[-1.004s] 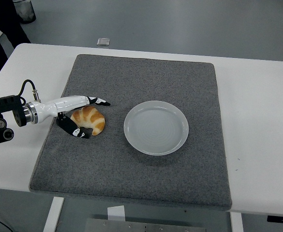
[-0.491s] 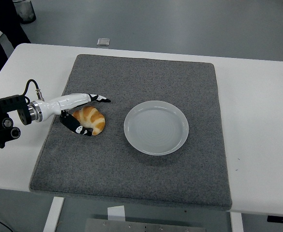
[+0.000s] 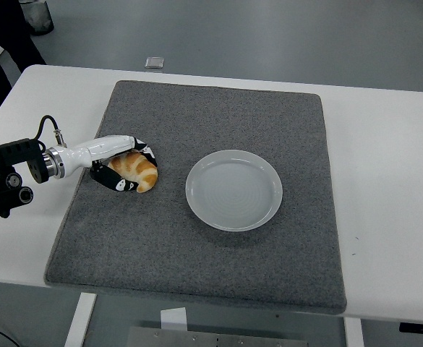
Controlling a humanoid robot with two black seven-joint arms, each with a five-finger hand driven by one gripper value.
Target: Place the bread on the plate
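Note:
A golden croissant-shaped bread [image 3: 137, 170] lies on the left part of the grey mat [image 3: 197, 238]. My left hand [image 3: 128, 165], white with black fingertips, comes in from the left edge and its fingers curl around the bread from the far side and the near side. The pale grey plate [image 3: 233, 190] sits at the middle of the mat, a short way to the right of the bread, with nothing on it. My right arm does not show in the head view.
The mat covers most of the white table [image 3: 385, 181]. A person's dark legs [image 3: 1, 43] stand at the top left beyond the table. A small grey object [image 3: 154, 62] lies on the floor past the far edge.
The left hand's fingers, spread over the bread a second ago, have curled down and closed around it. The bread has shifted slightly up and away from the near side.

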